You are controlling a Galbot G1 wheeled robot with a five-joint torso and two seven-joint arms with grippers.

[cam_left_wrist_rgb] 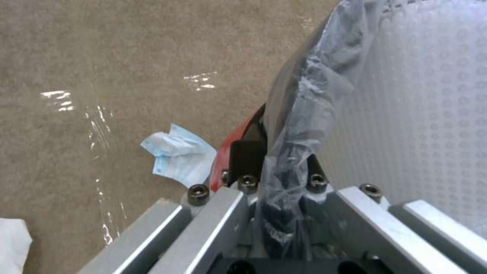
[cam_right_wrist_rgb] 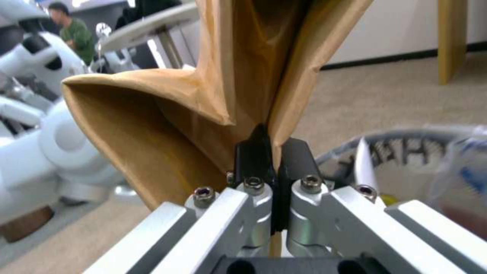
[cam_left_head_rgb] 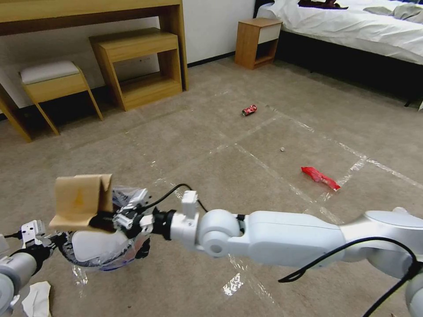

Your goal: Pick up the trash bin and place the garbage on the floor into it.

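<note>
- Your right gripper has its fingers clamped on the tan carton; center it over the trash bin before letting go.
- Left gripper fingers pinch the bin's rim; keep it level.

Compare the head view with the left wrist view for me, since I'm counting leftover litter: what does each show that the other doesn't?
Head view alone: a crushed red can and a red wrapper lying farther out on the floor, and the right gripper pinching a tan paper carton above the trash bin. Left wrist view alone: a pale blue face mask on the carpet. Both: the bin with its plastic liner, clamped at the rim by the left gripper.
</note>
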